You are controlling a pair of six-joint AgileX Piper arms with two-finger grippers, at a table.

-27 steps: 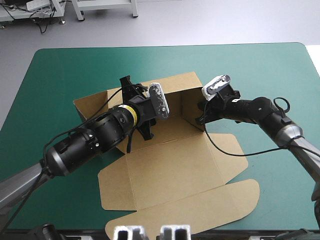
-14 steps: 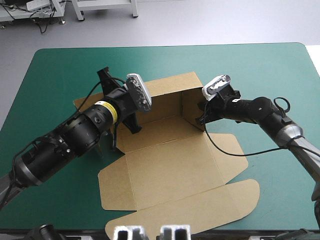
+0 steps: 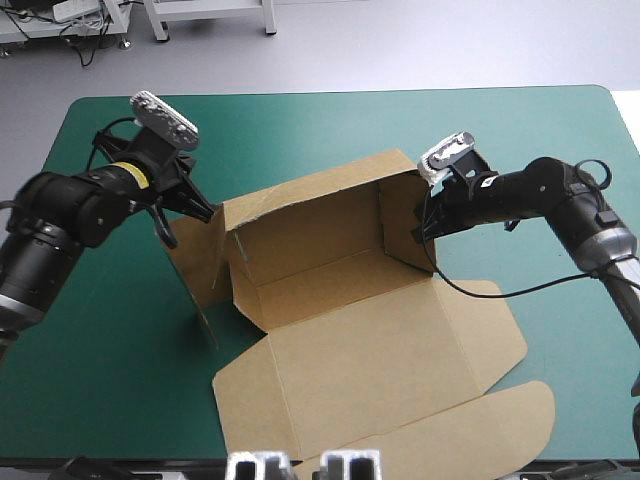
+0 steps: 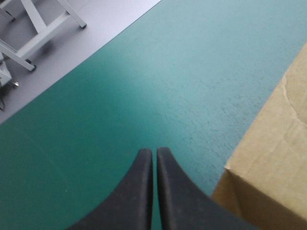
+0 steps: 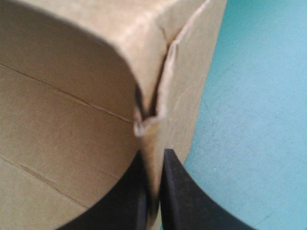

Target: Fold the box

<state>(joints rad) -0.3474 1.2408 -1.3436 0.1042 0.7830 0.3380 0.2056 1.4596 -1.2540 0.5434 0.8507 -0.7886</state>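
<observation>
- Between the black fingers of your right claw (image 5: 152, 160) sits a raised wall of the brown box (image 3: 350, 330), pinched tight at its upright corner.
- Your left claw (image 4: 154, 152) is closed on nothing, tips together over bare teal-green tabletop (image 3: 300, 130).
- Just beside that left claw stands the box's opposite wall; the lid lies flat.

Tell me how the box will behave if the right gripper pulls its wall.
Probably light: the box is one thin board sheet, so it may slide on the teal-green cover. Its walls likely flop at creases; the corner in the right gripper looks buckled.
</observation>
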